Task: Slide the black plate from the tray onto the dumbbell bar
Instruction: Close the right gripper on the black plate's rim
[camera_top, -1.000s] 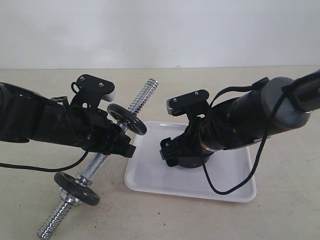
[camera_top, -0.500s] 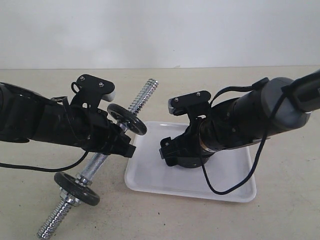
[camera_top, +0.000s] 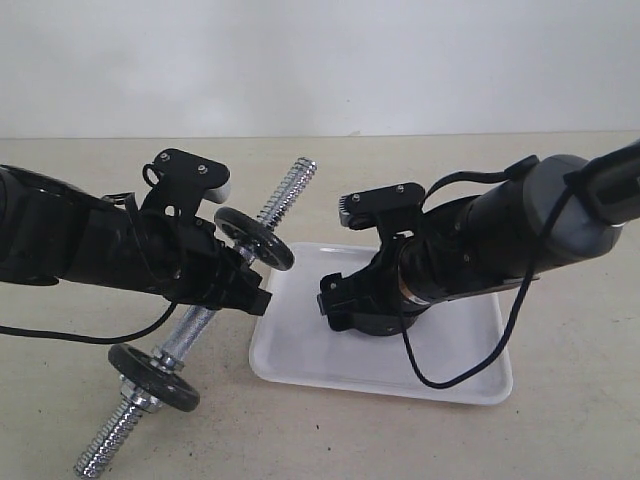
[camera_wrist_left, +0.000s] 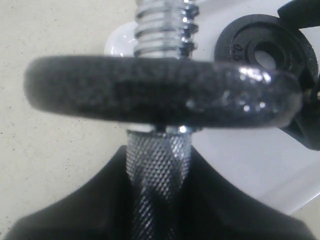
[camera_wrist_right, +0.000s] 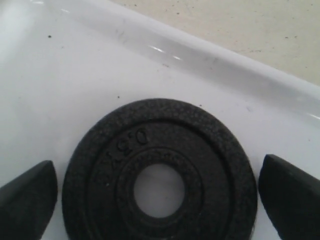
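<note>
The black plate (camera_wrist_right: 160, 175) lies flat in the white tray (camera_wrist_right: 60, 75), its central hole showing the tray floor. My right gripper (camera_wrist_right: 159, 197) is open and straddles it, one finger (camera_wrist_right: 27, 200) on each side close to the rim. In the exterior view the right gripper (camera_top: 360, 315) hides the plate. My left gripper (camera_top: 245, 290) is shut on the knurled middle (camera_wrist_left: 157, 160) of the dumbbell bar (camera_top: 285, 195), holding it tilted with its bare threaded end toward the tray (camera_top: 470, 370). Two black discs (camera_top: 255, 238) sit on the bar.
The lower disc (camera_top: 153, 375) and the other threaded end (camera_top: 105, 445) rest near the table's front left. A black cable (camera_top: 440, 380) from the right arm loops over the tray. A pale wall closes the back.
The right gripper has edged very slightly left over the plate. The left arm and the bar have not moved.
</note>
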